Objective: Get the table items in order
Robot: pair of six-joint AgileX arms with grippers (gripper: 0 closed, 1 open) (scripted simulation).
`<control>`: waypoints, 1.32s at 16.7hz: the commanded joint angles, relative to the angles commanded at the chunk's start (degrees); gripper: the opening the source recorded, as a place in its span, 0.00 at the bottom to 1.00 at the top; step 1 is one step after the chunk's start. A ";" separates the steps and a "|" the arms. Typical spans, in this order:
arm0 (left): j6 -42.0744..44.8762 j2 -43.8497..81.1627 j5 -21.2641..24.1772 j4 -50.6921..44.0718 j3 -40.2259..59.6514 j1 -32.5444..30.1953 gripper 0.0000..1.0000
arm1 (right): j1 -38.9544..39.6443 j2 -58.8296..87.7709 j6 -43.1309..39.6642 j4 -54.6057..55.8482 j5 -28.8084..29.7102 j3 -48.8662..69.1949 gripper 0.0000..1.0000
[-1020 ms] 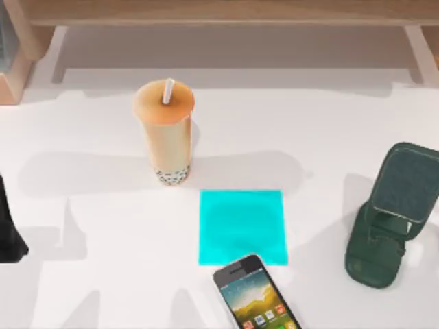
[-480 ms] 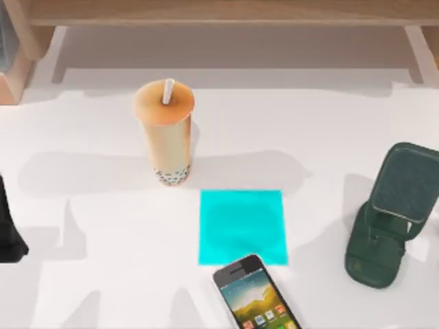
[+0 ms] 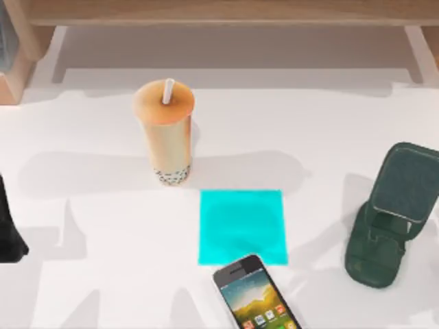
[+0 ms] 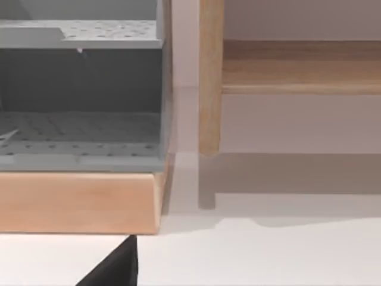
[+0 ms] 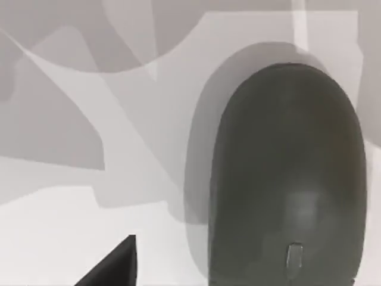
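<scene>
The orange-tan bubble tea cup [image 3: 164, 133] with its white straw stands upright at the back left of the white table [image 3: 103, 274]. At the front edge lies the black smartphone [image 3: 255, 295], screen up, just in front of the cyan pad. The dark grey oval mouse [image 5: 289, 179] rests on the table close below my right gripper [image 5: 113, 265], of which a black tip shows. My left arm [image 3: 8, 233] is parked at the left edge of the table; a black tip of my left gripper [image 4: 116, 268] faces the shelf.
A flat cyan square pad [image 3: 241, 226] lies in the middle. A dark green phone stand [image 3: 391, 216] stands at the right. A brown wooden shelf [image 3: 226, 14] runs along the back, with a grey perforated rack [image 4: 80, 89] in its left end.
The cup, phone, pad and stand have stayed put. Shadows on the table near the phone stand at the front right have shifted a little.
</scene>
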 joint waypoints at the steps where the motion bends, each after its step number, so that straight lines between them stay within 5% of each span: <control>1: 0.00 0.00 0.00 0.00 0.00 0.00 1.00 | -0.01 1.09 0.01 2.75 0.00 -1.39 1.00; 8: 0.00 0.00 0.00 0.00 0.00 0.00 1.00 | -0.03 3.70 0.04 8.21 0.01 -4.75 1.00; 21: 0.00 0.00 0.00 0.00 0.00 0.00 1.00 | -0.03 3.70 0.04 8.21 0.01 -4.75 0.02; 22: 0.00 0.00 0.00 0.00 0.00 0.00 1.00 | -0.03 3.70 0.04 8.21 0.01 -4.75 0.00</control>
